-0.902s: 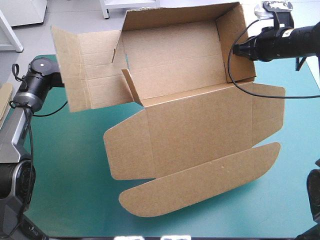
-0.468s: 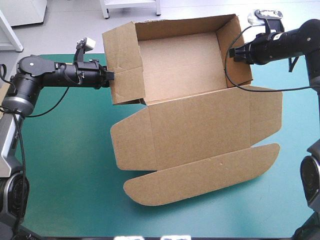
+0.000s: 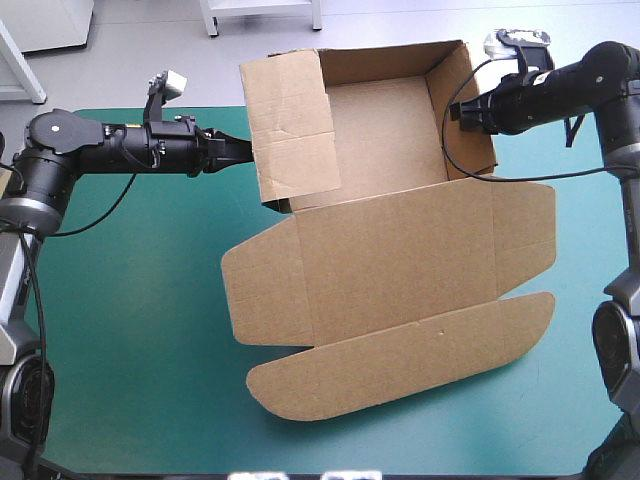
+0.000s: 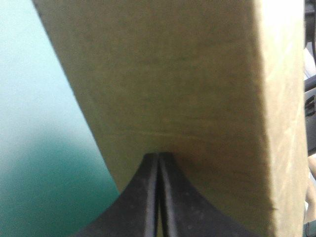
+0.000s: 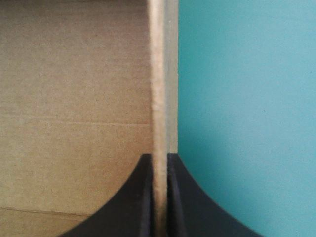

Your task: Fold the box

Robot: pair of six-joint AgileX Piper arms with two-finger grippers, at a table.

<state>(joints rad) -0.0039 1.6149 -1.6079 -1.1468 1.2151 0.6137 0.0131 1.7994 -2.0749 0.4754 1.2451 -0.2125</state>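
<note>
The brown box [image 3: 400, 250] lies on the teal-green cover with its back and side walls raised and its lid flat toward the front edge. My left gripper [image 3: 245, 153] is shut, its tip pressed against the outer face of the left side flap [image 3: 292, 125], which stands upright and leans inward. In the left wrist view the shut gripper [image 4: 159, 157] touches the brown board [image 4: 187, 74] that fills the view. My right gripper [image 3: 455, 112] is shut on the right wall [image 3: 470, 100]. In the right wrist view that wall's edge [image 5: 159, 74] runs between the fingers of the gripper [image 5: 159, 160].
The lid's long rounded flap [image 3: 400, 355] reaches toward the front edge of the table. Bare teal-green cover [image 3: 130, 300] lies left of the box and under the left arm, with a narrower strip on the right [image 3: 590, 250].
The left side flap, earlier spread out flat to the left, has been swung up and inward by my left gripper, which moved right. The right gripper kept its hold on the right wall.
</note>
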